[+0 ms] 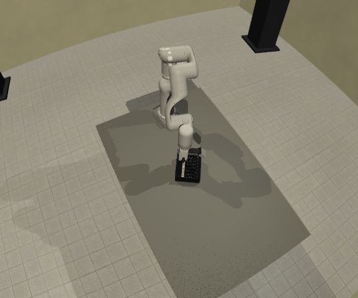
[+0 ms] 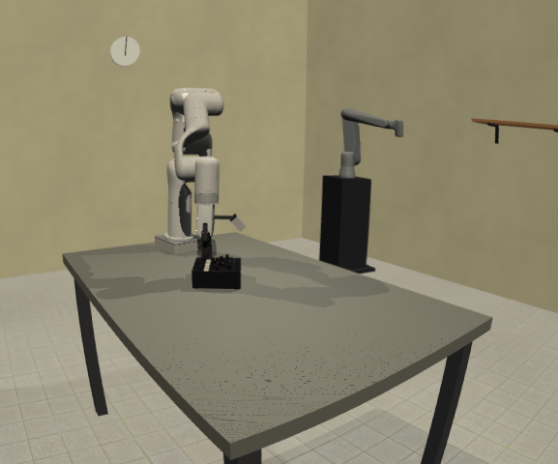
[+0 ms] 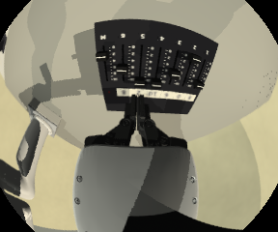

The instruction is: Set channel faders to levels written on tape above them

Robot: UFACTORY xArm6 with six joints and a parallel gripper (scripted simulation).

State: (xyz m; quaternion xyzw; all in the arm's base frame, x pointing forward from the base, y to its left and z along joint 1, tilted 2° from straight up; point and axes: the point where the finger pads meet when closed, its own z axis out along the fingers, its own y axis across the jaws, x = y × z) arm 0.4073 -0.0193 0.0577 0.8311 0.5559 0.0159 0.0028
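Observation:
The lighting desk [image 1: 188, 169] is a small black box standing on the table, also in the exterior view [image 2: 216, 272]. In the wrist view the desk [image 3: 154, 65] shows a row of several faders with a pale tape strip [image 3: 154, 95] along its near edge. The fader caps stand at different heights; the leftmost cap [image 3: 102, 57] is near the far end of its slot. My gripper [image 3: 137, 101] is shut and empty, its fingertips just above the tape strip near the second and third faders from the left. The written levels are too small to read.
The arm's base [image 1: 161, 113] stands behind the desk at the table's far side. A second grey arm on a black pedestal [image 2: 346, 219] stands beyond the table. Black pillars [image 1: 265, 25] stand on the floor.

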